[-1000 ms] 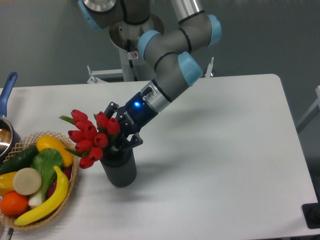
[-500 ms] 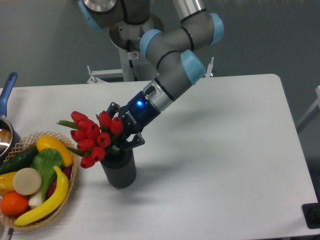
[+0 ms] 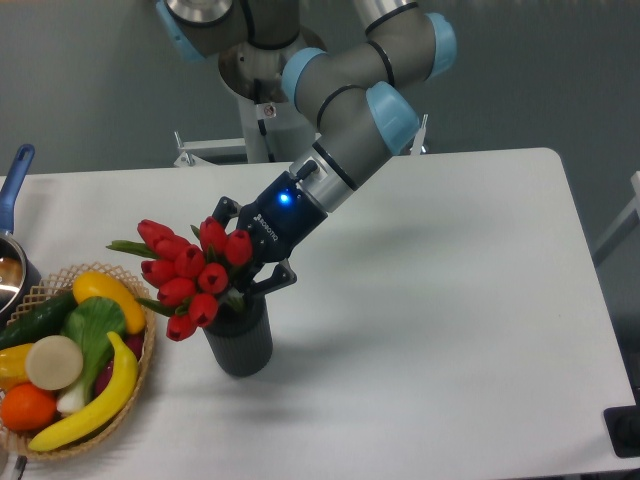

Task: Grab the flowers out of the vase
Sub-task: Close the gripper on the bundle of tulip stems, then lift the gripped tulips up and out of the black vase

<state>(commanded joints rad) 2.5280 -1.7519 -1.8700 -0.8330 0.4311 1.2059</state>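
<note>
Gripping the flowers (image 3: 190, 275), gripper (image 3: 243, 270) hovers over vase (image 3: 240, 340).

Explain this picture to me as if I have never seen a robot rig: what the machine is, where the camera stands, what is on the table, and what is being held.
One fixed camera looks down at a white table from the front. The grey and blue machine is a jointed robot arm. At its end is a gripper, a two-finger clamp. It reaches into a bunch of red tulips that stands in a dark grey vase. The gripper appears closed on the stems just above the vase mouth, though the blooms partly hide it. At the left sits a wicker basket holding a banana and other fruit and vegetables, with a pan's blue handle behind it.
</note>
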